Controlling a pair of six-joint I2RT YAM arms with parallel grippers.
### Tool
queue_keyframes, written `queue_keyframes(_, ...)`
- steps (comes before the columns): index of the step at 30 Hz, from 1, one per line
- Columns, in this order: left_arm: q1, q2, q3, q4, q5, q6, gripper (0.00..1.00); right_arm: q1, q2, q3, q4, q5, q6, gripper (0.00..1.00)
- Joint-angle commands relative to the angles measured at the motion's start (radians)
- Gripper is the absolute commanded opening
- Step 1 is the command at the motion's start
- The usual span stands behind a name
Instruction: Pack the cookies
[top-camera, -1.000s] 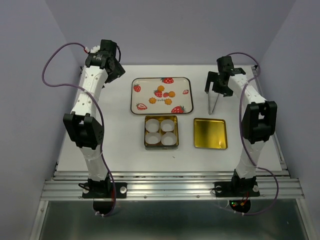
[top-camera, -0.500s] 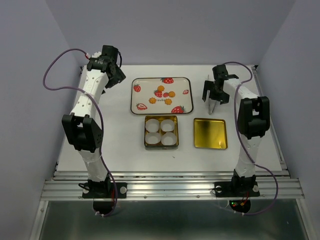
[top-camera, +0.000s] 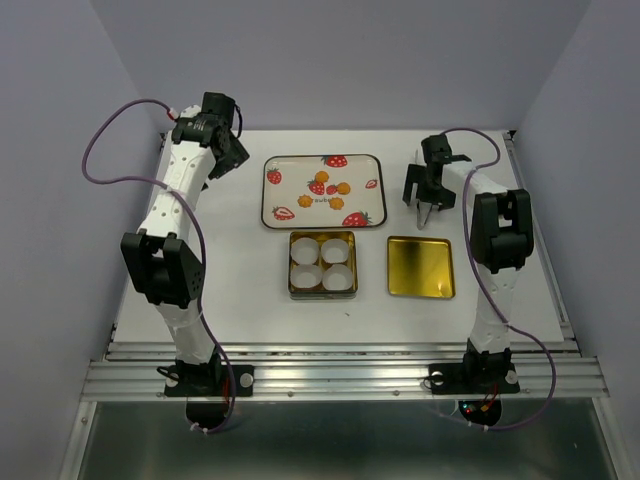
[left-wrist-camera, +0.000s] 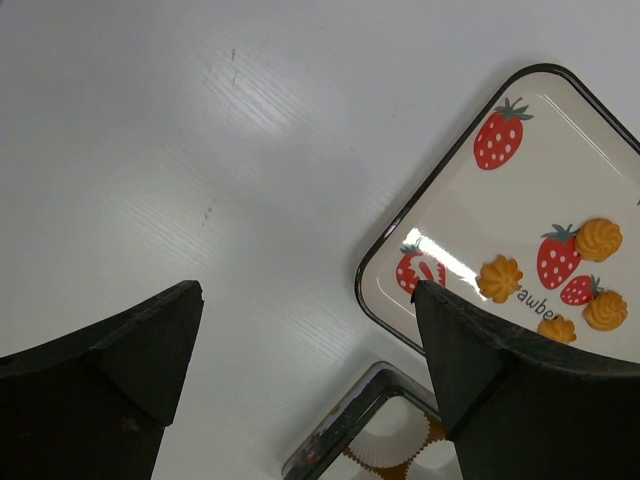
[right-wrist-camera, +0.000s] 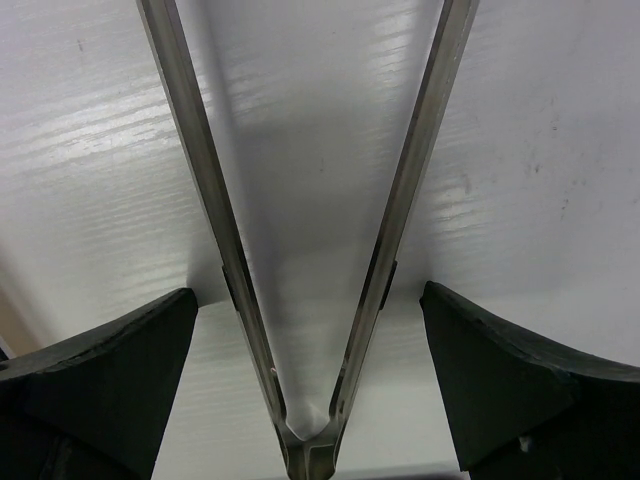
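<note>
Four small orange-yellow cookies (top-camera: 331, 188) lie on the strawberry-printed tray (top-camera: 280, 190) at the back middle. In the left wrist view they show at the right (left-wrist-camera: 499, 277), on the tray (left-wrist-camera: 460, 200). My left gripper (top-camera: 226, 152) is open and empty, over the bare table left of the tray; it also shows in the left wrist view (left-wrist-camera: 305, 340). My right gripper (top-camera: 429, 196) is open, low over metal tongs (top-camera: 425, 216) lying on the table. In the right wrist view the tongs (right-wrist-camera: 210, 190) lie between my fingers (right-wrist-camera: 305, 340), which do not touch them.
A square tin (top-camera: 322, 289) holding white pleated paper cups sits in front of the tray; its corner shows in the left wrist view (left-wrist-camera: 340, 430). A gold lid (top-camera: 420, 267) lies to its right, just in front of the tongs.
My right gripper has moved left and down over the tongs, the arm folding in. My left arm has shifted only slightly.
</note>
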Motion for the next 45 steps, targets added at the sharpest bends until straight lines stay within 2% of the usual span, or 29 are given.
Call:
queue_keyframes(1,-0.005,-0.059,-0.017,-0.017,-0.041,-0.009,0.99,-0.006,0.039,-0.019,0.077,0.031,0.040,1.00)
queue_keyframes(11,-0.005,-0.063,-0.043,-0.016,-0.033,-0.017,0.99,-0.006,0.039,-0.058,0.094,0.085,0.049,0.95)
queue_keyframes(14,-0.005,-0.070,-0.054,-0.017,-0.036,-0.018,0.99,-0.006,0.045,-0.047,0.094,0.074,0.040,0.82)
queue_keyframes(26,-0.005,-0.059,-0.052,-0.014,-0.038,-0.020,0.99,-0.006,-0.012,-0.120,0.097,0.065,0.018,0.56)
queue_keyframes(29,-0.005,-0.058,-0.052,-0.014,-0.050,-0.021,0.99,-0.006,-0.013,-0.127,0.097,0.062,0.004,0.53)
queue_keyframes(33,-0.005,-0.055,-0.051,-0.019,-0.049,-0.023,0.99,-0.006,-0.022,-0.116,0.099,0.069,-0.012,0.41)
queue_keyframes(38,-0.005,-0.058,-0.061,-0.022,-0.073,-0.030,0.99,-0.006,-0.058,-0.090,0.097,0.102,-0.011,0.39)
queue_keyframes(45,-0.006,-0.036,-0.051,-0.007,-0.056,-0.035,0.99,-0.006,-0.143,-0.076,0.096,0.036,-0.037,0.39)
